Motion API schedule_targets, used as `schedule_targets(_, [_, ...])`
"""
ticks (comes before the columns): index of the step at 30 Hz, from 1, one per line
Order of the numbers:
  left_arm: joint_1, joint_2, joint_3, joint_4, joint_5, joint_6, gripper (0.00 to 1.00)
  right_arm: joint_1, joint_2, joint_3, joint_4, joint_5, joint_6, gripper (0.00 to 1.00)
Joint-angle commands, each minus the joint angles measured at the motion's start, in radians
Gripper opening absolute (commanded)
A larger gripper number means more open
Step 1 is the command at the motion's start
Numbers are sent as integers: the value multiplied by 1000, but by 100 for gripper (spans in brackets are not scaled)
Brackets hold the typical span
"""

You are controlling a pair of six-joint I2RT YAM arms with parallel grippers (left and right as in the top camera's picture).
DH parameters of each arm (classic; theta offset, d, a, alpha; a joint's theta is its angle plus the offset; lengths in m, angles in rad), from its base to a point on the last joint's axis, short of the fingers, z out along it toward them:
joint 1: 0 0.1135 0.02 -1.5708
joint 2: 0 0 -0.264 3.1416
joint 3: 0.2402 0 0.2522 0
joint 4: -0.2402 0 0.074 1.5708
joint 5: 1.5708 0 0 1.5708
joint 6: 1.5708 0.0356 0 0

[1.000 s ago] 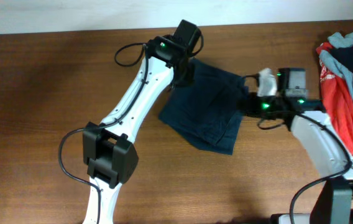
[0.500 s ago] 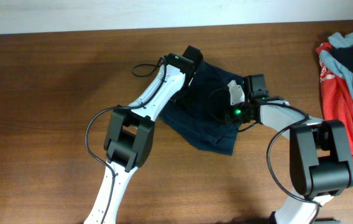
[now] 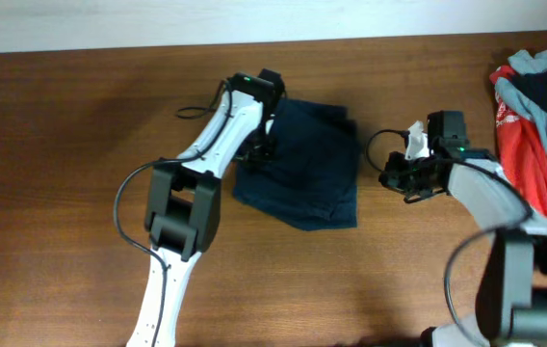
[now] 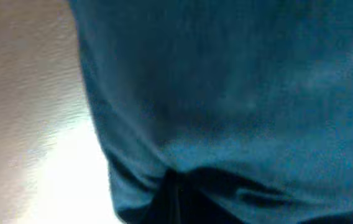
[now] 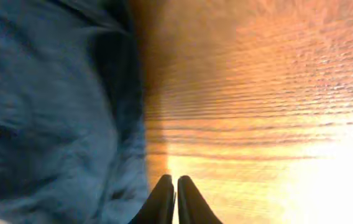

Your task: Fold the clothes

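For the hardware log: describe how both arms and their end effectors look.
The left arm and right arm have white links with boxy black joint housings. Thin black cables loop alongside, and a small green light glows near the right wrist. The right end effector has slim, dark, tapered fingers.

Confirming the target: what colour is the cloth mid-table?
The cloth is plain dark navy; overhead view.

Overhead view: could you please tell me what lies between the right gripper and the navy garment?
Only bare table lies between the right gripper and the garment; the overhead and right wrist views both show it.
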Motion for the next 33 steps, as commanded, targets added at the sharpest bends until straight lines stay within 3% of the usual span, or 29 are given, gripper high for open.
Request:
schedule_targets(1, [8, -176, -5, -28, -32, -23, 1, 24, -144, -2, -17, -150, -84, 12])
schedule_targets(4, [9, -291, -5, -43, -79, -24, 9, 72, -215, -2, -40, -209, -131, 12])
schedule_targets(7, [14, -419, -5, -45, -142, -24, 31, 178, -226, -3, -60, -210, -196, 12])
schedule_targets(10, [34, -526, -5, -42, -178, -28, 38, 308, -198, -3, -52, -154, -256, 12])
schedule_targets(14, [66, -602, -5, -56, -178, -27, 42, 420, -104, -3, -32, 123, -255, 13])
schedule_targets(20, [87, -610, -6, -94, -177, -28, 42, 426, 140, -3, -12, 120, -213, 12])
schedule_targets(21, [87, -610, -6, -95, -177, -28, 42, 426, 160, -3, -20, 126, -212, 8])
schedule_targets(29, [89, -610, -6, -110, -175, -27, 47, 388, 130, -3, -284, 578, 202, 4])
schedule_targets(33, [89, -609, -6, -92, -170, -27, 54, 385, 63, 1, -333, 784, 282, 4])
